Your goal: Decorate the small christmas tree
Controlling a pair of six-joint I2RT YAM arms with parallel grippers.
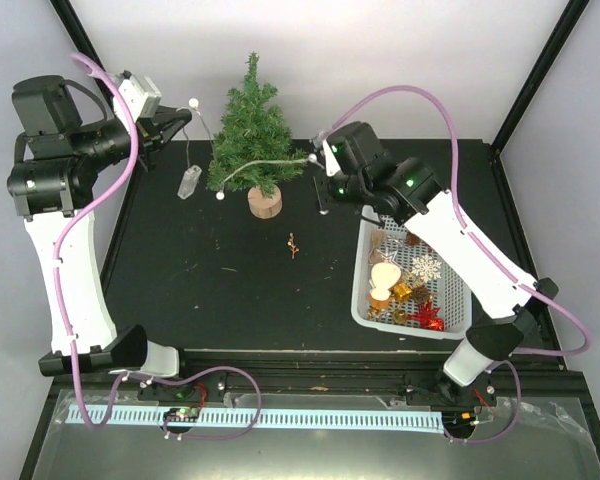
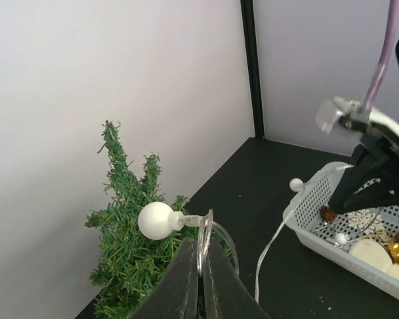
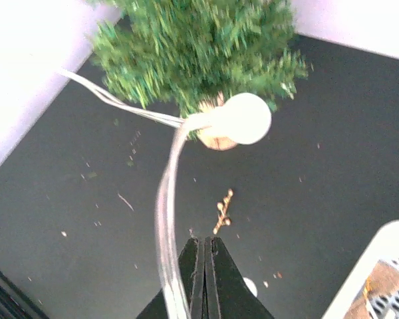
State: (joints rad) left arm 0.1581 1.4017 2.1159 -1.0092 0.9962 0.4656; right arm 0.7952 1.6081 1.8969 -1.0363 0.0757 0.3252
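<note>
Greenery stands upright at the back of the black bench [image 1: 210,280]: the small dark-green bristly christmas tree [image 1: 252,125], on its round light-wood disc [image 1: 264,203], lies between the two arms. Left pincer [image 2: 201,249] hangs just to its left, jaws together, clamped on a clear-wire string of white round bulbs [image 2: 155,220] hanging in the air in front of the tree. Right pincer [image 3: 205,249], just right of the tree, has its jaws together; the string runs alongside one finger, and whether it is pinched cannot be told.

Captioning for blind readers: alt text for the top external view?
The left end effector and right end effector flank the small christmas tree, a white-bulb light string hanging in the air in front of it. A white basket of ornaments sits at right.
</note>
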